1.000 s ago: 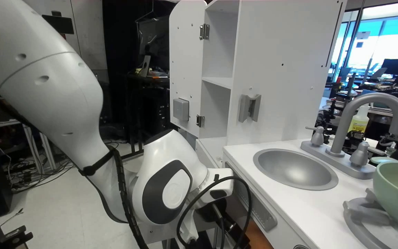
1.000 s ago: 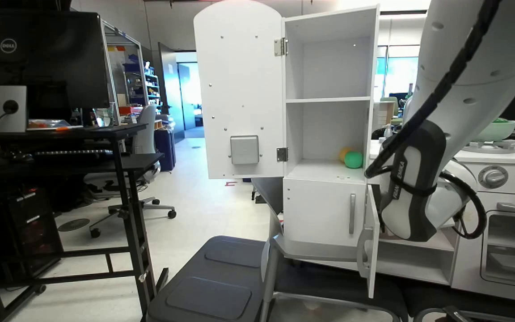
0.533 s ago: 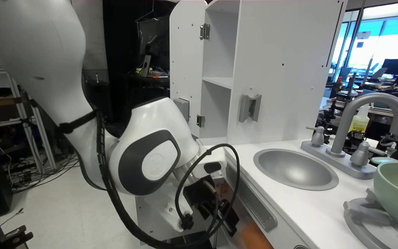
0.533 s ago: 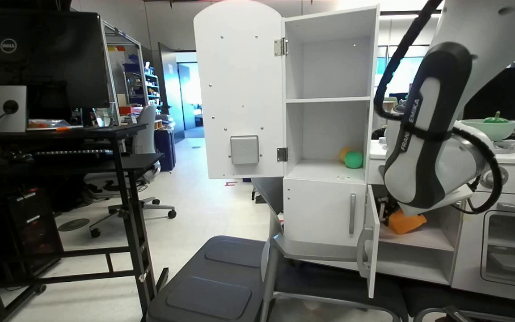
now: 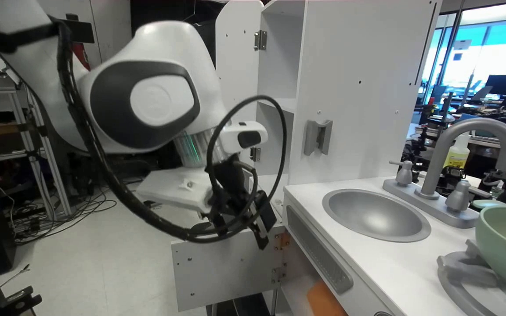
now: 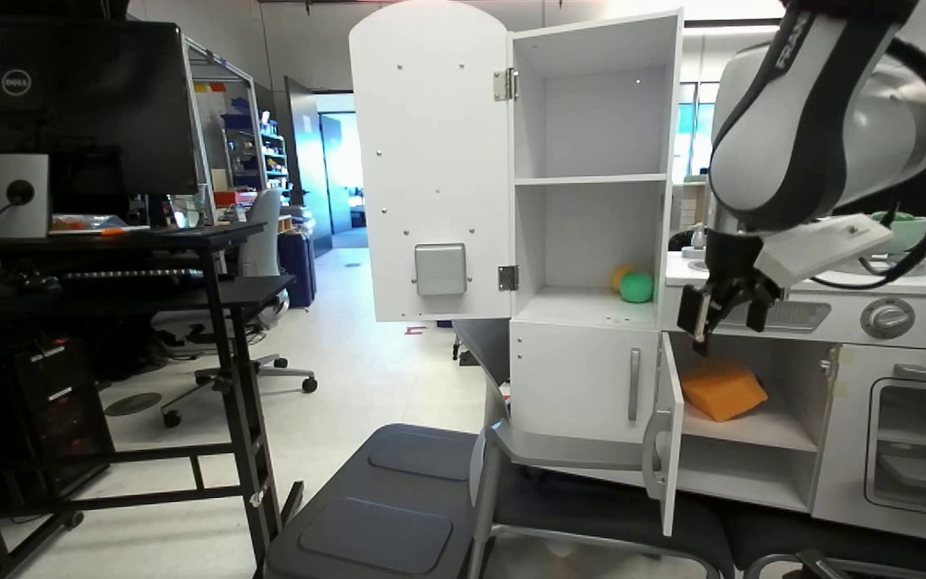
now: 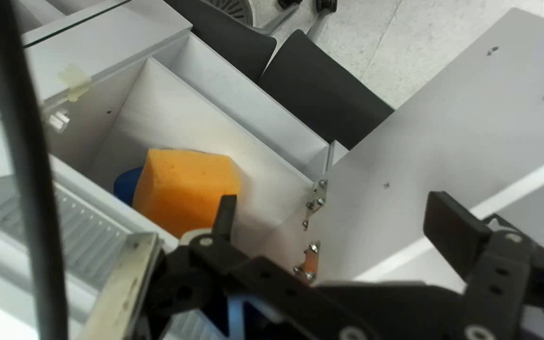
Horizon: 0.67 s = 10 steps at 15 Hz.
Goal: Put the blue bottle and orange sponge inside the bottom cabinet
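Orange sponge (image 6: 724,392) seen tilted inside the bottom cabinet (image 6: 805,386).
Behind it in the wrist view, the blue bottle (image 7: 124,184) is mostly hidden; the claw (image 7: 335,219) is held higher, its 2 jaws spread apart.

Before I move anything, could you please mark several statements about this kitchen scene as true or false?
1. The orange sponge lies inside the bottom cabinet. True.
2. The bottom cabinet's door is shut. False: the door stands open.
3. The gripper is open. True.
4. In the wrist view, the orange sponge partly hides the blue bottle. True.
5. The green ball is in the top compartment of the tall cabinet. False: the green ball is in the compartment below.
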Available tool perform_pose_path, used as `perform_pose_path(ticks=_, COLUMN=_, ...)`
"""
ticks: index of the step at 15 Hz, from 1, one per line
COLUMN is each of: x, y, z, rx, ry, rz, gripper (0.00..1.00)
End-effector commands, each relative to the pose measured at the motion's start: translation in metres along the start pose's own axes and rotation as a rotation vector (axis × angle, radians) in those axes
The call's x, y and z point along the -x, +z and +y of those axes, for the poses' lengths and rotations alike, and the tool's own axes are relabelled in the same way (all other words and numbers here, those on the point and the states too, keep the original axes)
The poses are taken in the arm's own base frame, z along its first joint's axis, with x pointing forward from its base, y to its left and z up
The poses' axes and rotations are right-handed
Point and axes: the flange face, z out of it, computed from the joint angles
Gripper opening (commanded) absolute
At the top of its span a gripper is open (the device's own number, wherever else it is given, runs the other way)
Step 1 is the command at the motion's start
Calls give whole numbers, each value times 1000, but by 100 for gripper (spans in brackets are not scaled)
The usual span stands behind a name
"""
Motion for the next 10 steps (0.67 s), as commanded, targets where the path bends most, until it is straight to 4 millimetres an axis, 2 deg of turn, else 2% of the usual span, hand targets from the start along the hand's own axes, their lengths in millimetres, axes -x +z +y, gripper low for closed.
perform_pose_path(ticks=1, x=-10, y=-63, z=-4, rx=-32, ry=-67, rz=-29, gripper=100)
perform_pose_path(ticks=3, x=-34, y=-98, z=-24, rx=-39, ry=-84, rz=-53, gripper=100)
perform_pose_path(ticks=4, x=-44, y=-94, z=-37, rx=-61, ry=-94, rz=-66, gripper=100)
perform_pose_path(ticks=6, x=-68, y=-110, z=-73, rx=-85, ry=-116, rz=-101, gripper=100)
perform_pose_path(ticks=7, x=-73, y=-100, z=-85, rx=-95, ry=-126, rz=-113, gripper=100)
perform_pose_path(ticks=9, x=-88, y=-97, z=-117, rx=-94, ry=-139, rz=-142, gripper=100)
perform_pose_path(ticks=10, x=-90, y=-81, z=-124, rx=-99, ry=-140, rz=-146, gripper=100)
